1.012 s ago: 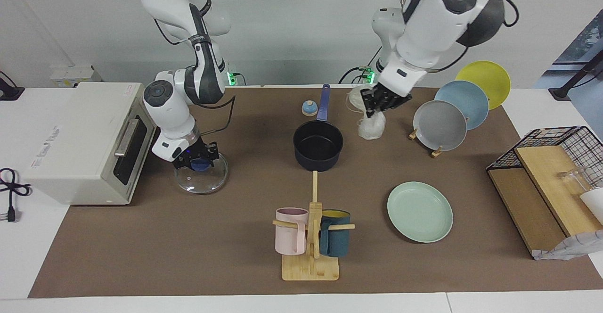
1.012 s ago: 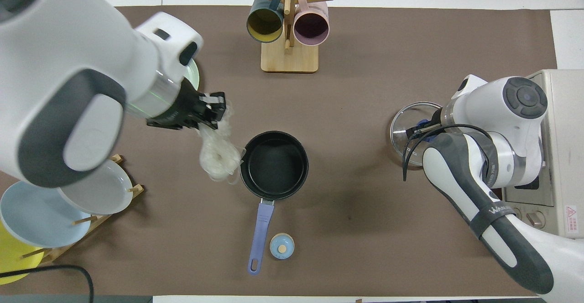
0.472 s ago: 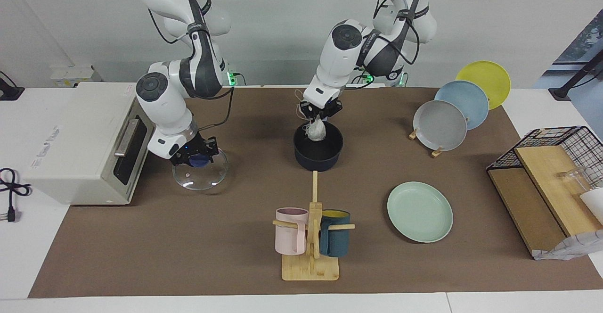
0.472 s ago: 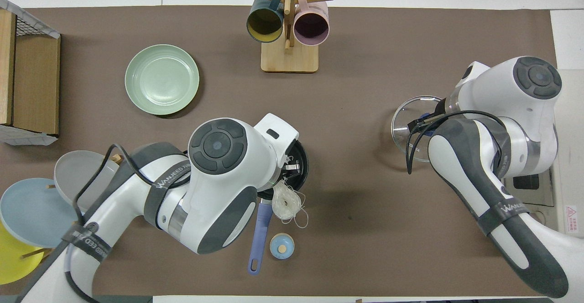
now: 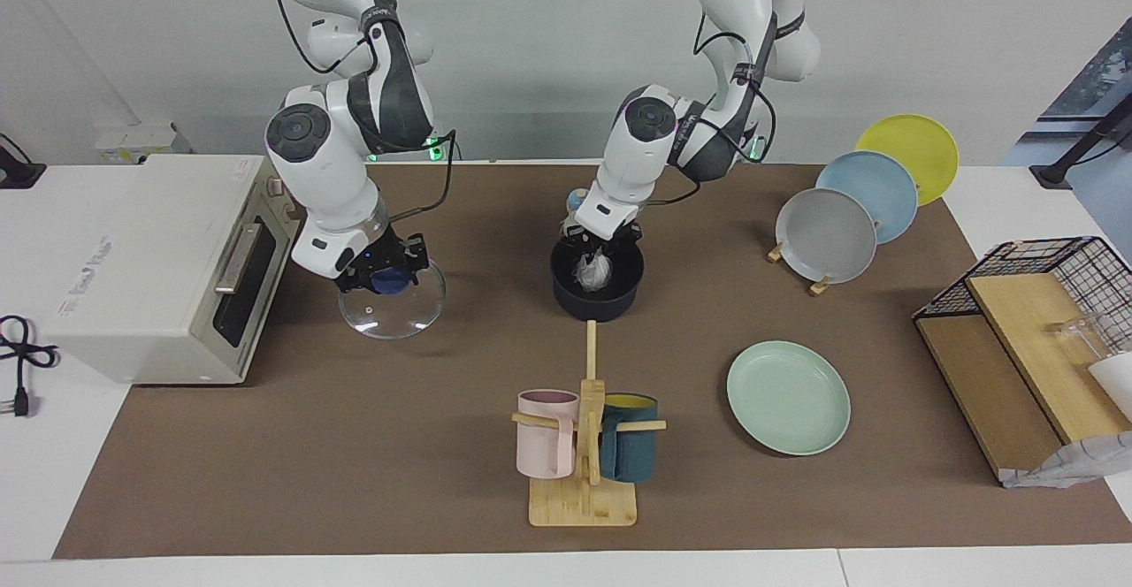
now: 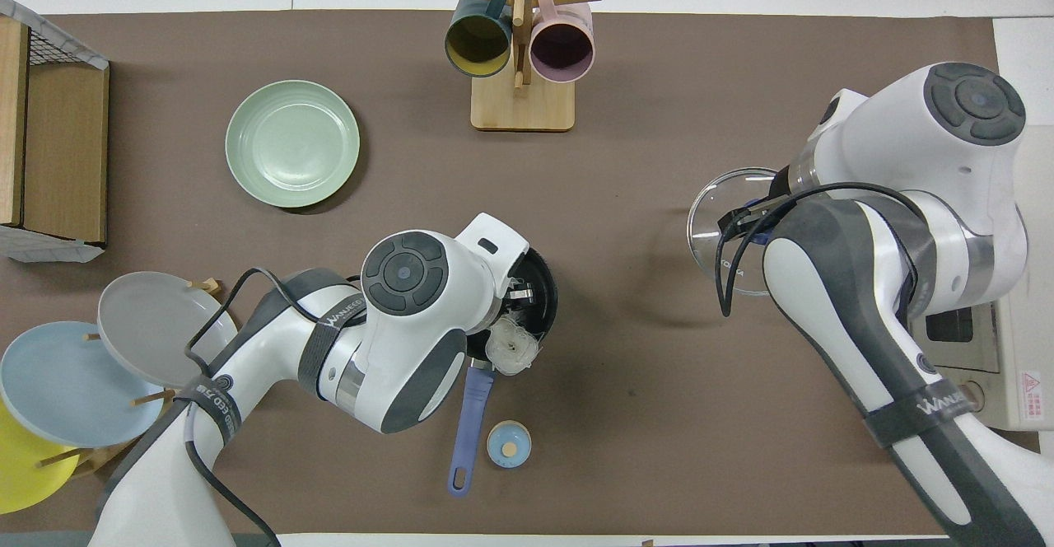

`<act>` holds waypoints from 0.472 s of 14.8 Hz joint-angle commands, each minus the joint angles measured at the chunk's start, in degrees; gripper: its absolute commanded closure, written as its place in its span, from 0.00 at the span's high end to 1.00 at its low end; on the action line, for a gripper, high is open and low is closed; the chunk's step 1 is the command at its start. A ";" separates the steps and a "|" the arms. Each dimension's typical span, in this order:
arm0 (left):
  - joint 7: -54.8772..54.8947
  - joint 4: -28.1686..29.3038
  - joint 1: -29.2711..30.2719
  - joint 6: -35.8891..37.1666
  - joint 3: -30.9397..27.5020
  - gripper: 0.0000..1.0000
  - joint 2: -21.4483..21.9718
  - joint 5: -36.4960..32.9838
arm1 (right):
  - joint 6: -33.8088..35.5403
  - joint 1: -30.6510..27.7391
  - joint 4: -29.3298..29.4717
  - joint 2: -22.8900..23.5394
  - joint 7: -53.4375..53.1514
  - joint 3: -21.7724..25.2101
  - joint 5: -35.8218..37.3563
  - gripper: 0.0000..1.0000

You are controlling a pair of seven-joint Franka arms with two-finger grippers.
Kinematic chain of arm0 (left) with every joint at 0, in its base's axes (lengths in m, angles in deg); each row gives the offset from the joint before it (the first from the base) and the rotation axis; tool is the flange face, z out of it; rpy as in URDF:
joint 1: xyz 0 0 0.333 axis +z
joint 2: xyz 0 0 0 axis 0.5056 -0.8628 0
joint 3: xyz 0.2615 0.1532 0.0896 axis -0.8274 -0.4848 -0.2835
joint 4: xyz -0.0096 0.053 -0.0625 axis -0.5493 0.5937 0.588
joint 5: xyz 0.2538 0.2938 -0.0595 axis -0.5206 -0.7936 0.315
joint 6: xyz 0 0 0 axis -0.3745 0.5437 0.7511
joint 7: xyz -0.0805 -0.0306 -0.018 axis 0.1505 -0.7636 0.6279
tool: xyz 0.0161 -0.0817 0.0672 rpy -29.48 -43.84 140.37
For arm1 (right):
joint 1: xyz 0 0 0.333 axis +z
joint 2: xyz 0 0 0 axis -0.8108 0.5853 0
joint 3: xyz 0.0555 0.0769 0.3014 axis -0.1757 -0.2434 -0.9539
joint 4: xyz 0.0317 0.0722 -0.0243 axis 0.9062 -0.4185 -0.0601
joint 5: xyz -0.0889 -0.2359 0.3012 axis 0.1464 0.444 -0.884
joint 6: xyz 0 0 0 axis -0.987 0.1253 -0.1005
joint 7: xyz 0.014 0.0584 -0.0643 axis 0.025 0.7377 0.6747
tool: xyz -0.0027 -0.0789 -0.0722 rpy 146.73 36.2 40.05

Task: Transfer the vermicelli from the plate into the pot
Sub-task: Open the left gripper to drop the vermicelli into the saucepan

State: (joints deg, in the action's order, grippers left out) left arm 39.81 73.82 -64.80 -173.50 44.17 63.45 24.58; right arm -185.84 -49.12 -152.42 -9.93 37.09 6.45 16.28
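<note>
Over round dark pot (image 5: pixel 597 291): left fingers (image 5: pixel 600 238) pinching wispy vermicelli (image 5: pixel 592 270); right fingers (image 5: pixel 386 270) gripping glass lid (image 5: pixel 393 302) knob.

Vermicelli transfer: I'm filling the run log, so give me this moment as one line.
left gripper: shut on white vermicelli clump, lowered into dark navy pot | right gripper: on glass lid | mint-green plate: empty

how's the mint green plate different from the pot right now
The plate is mint green, shallow and bare; the pot is dark, deep-walled and has the vermicelli hanging into it from the left gripper. The plate lies farther from the robots than the pot. Both are round and rest on the brown mat.
</note>
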 commanded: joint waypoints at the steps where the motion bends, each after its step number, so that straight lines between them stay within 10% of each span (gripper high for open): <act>1: 2.92 0.17 0.95 -0.87 -0.29 0.00 -0.20 1.06 | 2.50 1.61 1.87 -0.34 -3.82 -0.96 -1.31 0.00; 3: 3.54 -0.18 0.95 -0.17 -0.55 0.99 -0.20 0.79 | 2.41 4.16 1.96 -0.34 -6.29 -0.96 -1.23 0.00; 7: 6.96 -7.11 5.16 9.64 -0.81 1.00 0.15 0.61 | 2.32 6.54 2.75 -0.34 -11.48 -0.96 -1.23 0.00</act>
State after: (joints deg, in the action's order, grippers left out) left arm 43.96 71.25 -62.07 -170.53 43.43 63.36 24.58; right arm -184.65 -43.21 -151.00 -9.93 27.65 5.59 16.26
